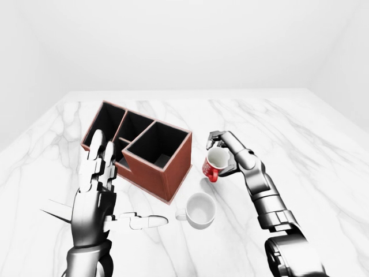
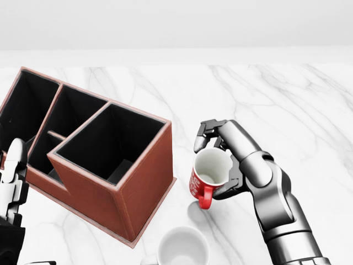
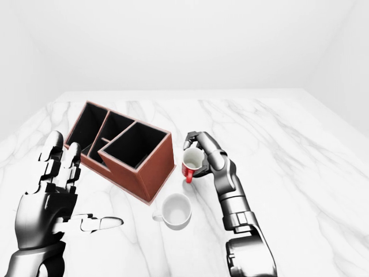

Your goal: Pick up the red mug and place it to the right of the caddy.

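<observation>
Your right hand [image 2: 223, 160] fingers wrap the glossy red ceramic mug [image 2: 208, 174], tilted, probably just above marble, right of the brown leather compartment caddy [image 2: 144, 176].

Right hand [image 2: 223, 165] fingers curled closed, arm bent — left hand [image 1: 95, 199] raised, fingers spread

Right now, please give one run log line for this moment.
right hand: shut on mug, above table | caddy: left of mug | left hand: open
</observation>
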You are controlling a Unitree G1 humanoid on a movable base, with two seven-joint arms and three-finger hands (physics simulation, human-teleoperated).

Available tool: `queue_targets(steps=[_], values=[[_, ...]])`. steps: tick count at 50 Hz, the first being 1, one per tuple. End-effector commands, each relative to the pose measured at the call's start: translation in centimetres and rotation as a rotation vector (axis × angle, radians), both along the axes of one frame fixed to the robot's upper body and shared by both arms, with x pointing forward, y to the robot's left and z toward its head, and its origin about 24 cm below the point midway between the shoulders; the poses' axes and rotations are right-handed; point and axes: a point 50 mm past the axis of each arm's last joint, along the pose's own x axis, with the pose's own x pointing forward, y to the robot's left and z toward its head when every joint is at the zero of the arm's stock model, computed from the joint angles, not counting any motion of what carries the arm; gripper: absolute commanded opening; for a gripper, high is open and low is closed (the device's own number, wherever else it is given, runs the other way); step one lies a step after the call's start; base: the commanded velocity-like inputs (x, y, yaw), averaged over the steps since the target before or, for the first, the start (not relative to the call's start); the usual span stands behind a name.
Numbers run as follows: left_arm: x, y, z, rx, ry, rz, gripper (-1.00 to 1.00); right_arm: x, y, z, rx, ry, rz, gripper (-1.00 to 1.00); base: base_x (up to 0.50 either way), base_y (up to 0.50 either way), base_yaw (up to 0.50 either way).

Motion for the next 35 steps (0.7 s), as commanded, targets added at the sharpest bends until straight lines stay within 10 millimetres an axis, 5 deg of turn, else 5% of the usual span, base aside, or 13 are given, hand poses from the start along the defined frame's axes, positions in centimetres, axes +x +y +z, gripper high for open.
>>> queue_targets(steps=[1, 35], values=[[0.0, 0.1, 0.0, -0.001, 0.001, 0.002, 1.0, 0.1, 0.8, 0.0, 0.019, -0.012, 0.001, -1.0, 0.0, 0.0, 0.0], [0.0, 0.1, -0.1, -0.002, 0.003, 0.0, 1.0, 0.1, 2.4, -2.1, 0.038, 0.053, -0.016, -1.0, 0.0, 0.0, 0.0]])
